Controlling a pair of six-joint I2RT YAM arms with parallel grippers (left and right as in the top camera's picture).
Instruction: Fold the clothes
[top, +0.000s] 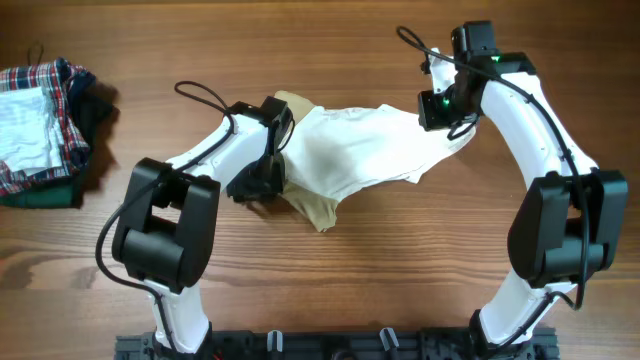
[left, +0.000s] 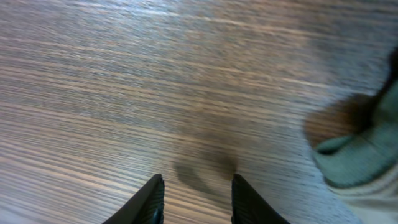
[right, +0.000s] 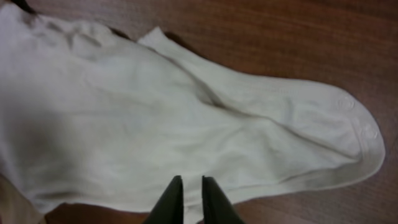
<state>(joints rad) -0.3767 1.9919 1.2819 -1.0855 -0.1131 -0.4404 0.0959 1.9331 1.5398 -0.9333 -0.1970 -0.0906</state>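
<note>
Cream-white soft garment with tan parts (top: 370, 150), shown spread at the centre of the wooden worktop (top: 420, 270). The left hand (left: 194, 198) is held apart over bare wood at its left edge. The right hand (right: 191, 194) is held nearly together above its right end.

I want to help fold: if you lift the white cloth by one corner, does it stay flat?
Probably not: the white cloth lies wrinkled, so it likely flops. It looks thin, so probably light. Pushed across the table, it may bunch.

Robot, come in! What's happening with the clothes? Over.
Left pincer open over table. Right pincer nearly closed above white garment, grip unclear. Garment rumpled, not yet folded. Nothing blocking.
</note>
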